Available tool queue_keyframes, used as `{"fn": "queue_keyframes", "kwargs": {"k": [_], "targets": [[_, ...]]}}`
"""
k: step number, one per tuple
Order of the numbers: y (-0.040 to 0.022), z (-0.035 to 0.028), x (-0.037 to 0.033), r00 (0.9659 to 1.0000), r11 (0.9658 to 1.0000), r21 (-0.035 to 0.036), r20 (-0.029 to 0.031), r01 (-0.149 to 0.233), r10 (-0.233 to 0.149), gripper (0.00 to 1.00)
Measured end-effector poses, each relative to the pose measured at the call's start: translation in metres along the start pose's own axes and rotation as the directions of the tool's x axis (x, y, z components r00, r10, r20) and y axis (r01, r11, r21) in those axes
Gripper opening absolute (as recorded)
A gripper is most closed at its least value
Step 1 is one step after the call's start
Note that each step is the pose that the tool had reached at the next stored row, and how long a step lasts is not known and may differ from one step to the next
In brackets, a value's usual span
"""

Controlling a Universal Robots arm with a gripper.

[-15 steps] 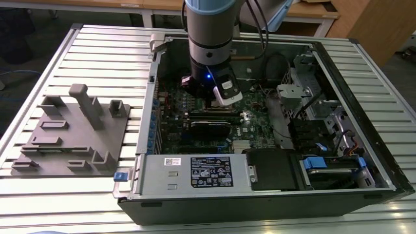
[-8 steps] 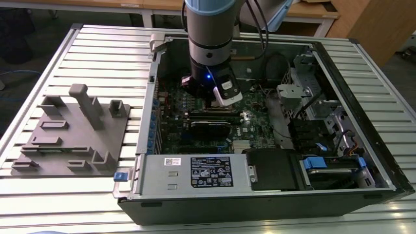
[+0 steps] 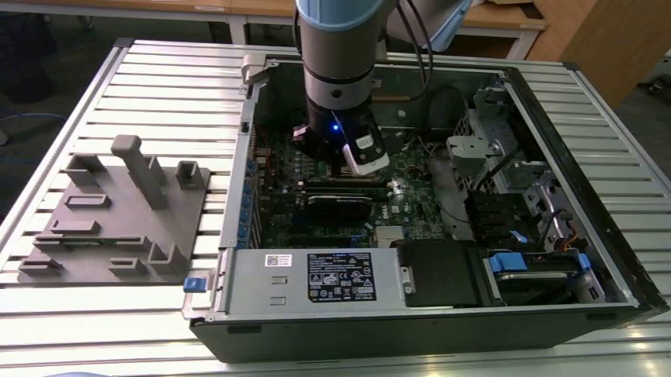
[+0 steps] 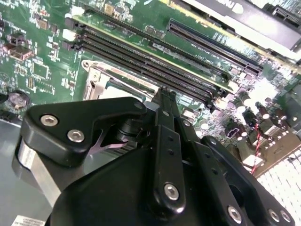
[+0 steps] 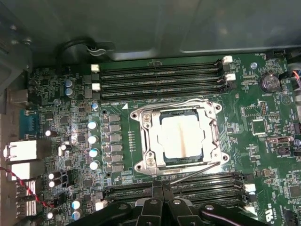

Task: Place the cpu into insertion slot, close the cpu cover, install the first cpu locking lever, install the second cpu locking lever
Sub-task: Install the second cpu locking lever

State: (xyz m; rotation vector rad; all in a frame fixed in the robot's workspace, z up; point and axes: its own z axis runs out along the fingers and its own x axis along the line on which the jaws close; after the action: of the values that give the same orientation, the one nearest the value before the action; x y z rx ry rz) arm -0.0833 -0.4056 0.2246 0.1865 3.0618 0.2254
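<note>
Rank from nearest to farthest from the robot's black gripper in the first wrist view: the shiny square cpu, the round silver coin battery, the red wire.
1. cpu, directly ahead of gripper.
2. red wire, off to one side.
3. coin battery, far opposite corner.

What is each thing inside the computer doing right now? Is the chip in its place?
cpu: sitting flat in the insertion slot.
cpu cover: closed down around the chip.
locking levers: thin wires lying low beside the cover; latched or not, cannot tell.
gripper: fingers together, holding nothing, just beside the socket.
computer case: side open.
</note>
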Motion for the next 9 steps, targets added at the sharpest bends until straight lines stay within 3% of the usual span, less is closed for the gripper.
{"fn": "queue_keyframes", "kwargs": {"k": [5, 9], "targets": [[-0.0015, 0.0079, 0.0027, 0.9999, 0.9999, 0.0009, 0.0026, -0.017, 0.017, 0.1], [-0.0019, 0.0101, 0.0034, 0.9998, 0.9998, 0.001, 0.003, -0.019, 0.019, 0.1]]}}
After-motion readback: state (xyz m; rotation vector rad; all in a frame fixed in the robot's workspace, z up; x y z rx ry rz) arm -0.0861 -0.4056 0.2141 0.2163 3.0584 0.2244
